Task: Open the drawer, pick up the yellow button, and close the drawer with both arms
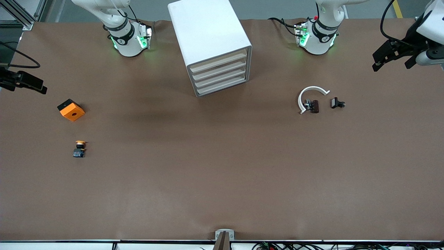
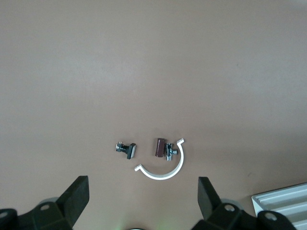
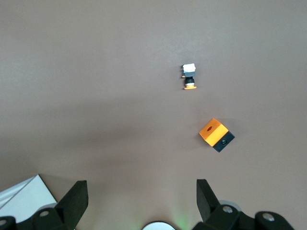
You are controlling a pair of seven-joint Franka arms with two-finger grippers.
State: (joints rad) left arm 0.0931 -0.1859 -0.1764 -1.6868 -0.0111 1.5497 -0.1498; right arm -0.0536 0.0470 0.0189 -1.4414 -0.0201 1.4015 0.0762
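A brown mat [image 1: 222, 173] covers the table, with grey floor showing past its edge by the arm bases. The white drawer unit [image 1: 211, 45] stands between the bases, all drawers shut. The right gripper [image 3: 139, 201] hangs with fingers spread at its own end of the table; the button [image 1: 79, 148] lies on the mat near it, just beside the orange block [image 1: 71, 109]. The left gripper [image 2: 144, 199] hangs spread at the other end, near a white ring [image 1: 309, 97] and two black clips [image 1: 337, 103].
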